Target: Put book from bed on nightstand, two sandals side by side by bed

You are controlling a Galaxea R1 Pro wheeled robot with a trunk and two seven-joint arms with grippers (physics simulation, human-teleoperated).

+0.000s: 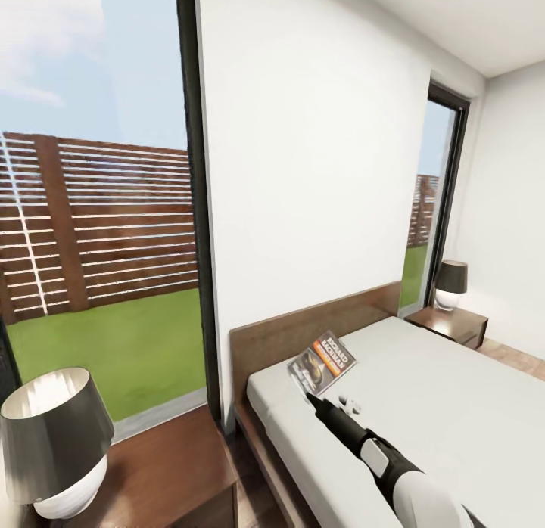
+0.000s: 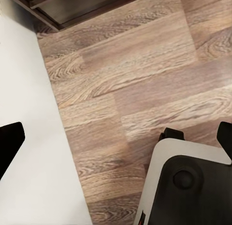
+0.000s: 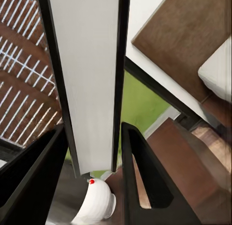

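The bed has a plain grey mattress and dark wood headboard, in a white-walled room with a tall window. A nightstand stands beside it, left of the right pincer. That pincer is closed on the book, lifted above the mattress; its orange band's lettering is unreadable.

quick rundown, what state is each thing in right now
book: lifted off the bed, tilted, held at its lower edge by the right gripper
right gripper: shut on the book
left gripper: open, nothing between its fingers, hanging over the wood floor
bed: mattress bare beneath the book
near nightstand: lamp standing upright on it
far nightstand: lamp standing upright on it
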